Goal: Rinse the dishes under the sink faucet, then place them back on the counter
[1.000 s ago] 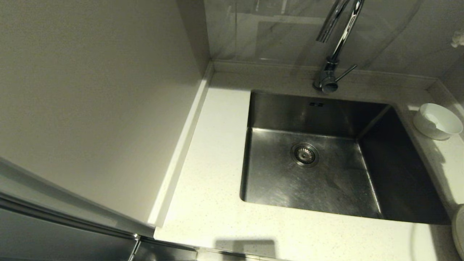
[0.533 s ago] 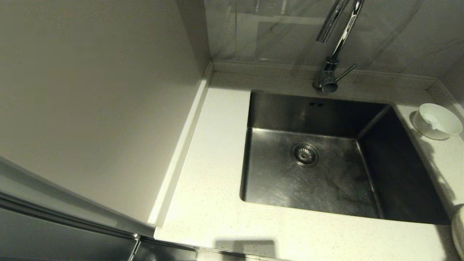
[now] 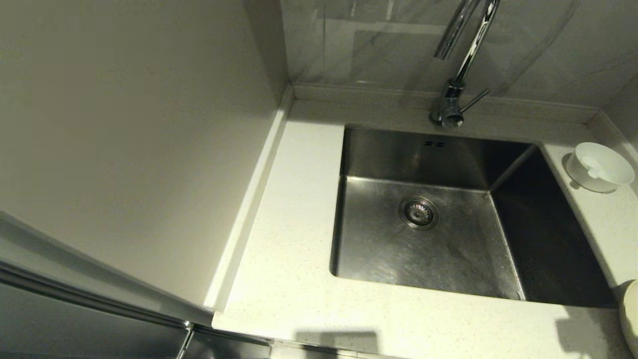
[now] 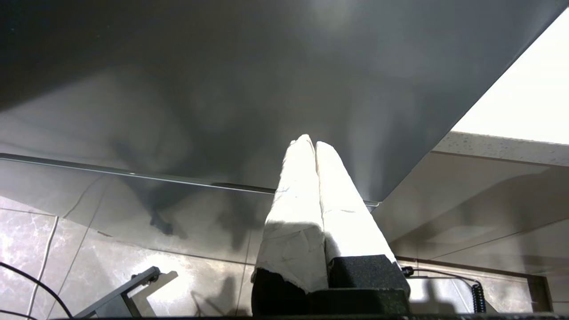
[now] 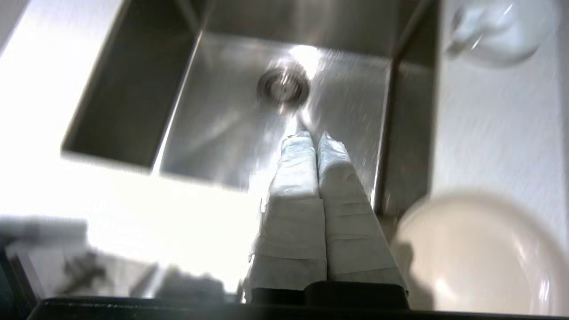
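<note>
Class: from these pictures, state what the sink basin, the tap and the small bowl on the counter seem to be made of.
Square sink basin: brushed stainless steel, judging by streaky grey sheen. Tall gooseneck tap: polished chrome-like metal, mirror highlights. Small round white bowl: smooth, matte; ceramic or plastic, unclear.

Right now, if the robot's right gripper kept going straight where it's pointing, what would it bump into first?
Probably the steel floor of the sink, near the drain strainer. The shut right gripper points down into the basin with nothing between, though depth is hard to judge.
</note>
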You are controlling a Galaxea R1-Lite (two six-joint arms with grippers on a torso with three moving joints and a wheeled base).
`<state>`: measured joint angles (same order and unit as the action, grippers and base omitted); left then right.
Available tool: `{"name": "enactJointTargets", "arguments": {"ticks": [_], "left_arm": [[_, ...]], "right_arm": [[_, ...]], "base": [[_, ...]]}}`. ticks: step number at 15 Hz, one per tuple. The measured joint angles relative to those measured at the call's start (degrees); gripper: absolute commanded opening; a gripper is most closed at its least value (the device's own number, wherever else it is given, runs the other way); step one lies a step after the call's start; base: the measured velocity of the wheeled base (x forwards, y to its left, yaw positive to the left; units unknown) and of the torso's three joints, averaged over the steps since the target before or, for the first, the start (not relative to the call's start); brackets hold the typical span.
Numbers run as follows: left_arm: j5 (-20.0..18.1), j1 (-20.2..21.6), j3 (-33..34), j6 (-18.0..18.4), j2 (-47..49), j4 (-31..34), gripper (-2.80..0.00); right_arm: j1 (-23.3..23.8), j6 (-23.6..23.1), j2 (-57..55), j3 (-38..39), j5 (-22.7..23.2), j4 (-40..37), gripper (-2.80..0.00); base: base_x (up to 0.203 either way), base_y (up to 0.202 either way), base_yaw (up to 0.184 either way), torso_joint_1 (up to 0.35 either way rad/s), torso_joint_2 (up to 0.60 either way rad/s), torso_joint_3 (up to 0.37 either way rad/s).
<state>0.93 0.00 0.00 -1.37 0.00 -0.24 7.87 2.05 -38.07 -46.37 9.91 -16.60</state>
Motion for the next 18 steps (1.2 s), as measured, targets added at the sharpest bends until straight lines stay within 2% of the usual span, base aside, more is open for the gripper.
{"name": "enactJointTargets", "arguments": {"ticks": [4,9,18], "left_arm": [[0.0,0.0,0.0,0.0,0.0,0.0,-2.8],[0.0,0.0,0.0,0.0,0.0,0.0,-2.8],[0.0,0.0,0.0,0.0,0.0,0.0,-2.8]], "right_arm": [[-6.4,-3.7,17.6,16.2,-2.4,0.3,-2.8],[-8.3,-4.7,31.4,30.4,-8.4,1.0,-2.8],[-8.1,-4.0,37.8,45.6,-9.0,16.2,-2.8]], "base": [[0.0,0.0,0.0,0.0,0.0,0.0],[0.0,0.0,0.0,0.0,0.0,0.0],[0.0,0.0,0.0,0.0,0.0,0.0]]}}
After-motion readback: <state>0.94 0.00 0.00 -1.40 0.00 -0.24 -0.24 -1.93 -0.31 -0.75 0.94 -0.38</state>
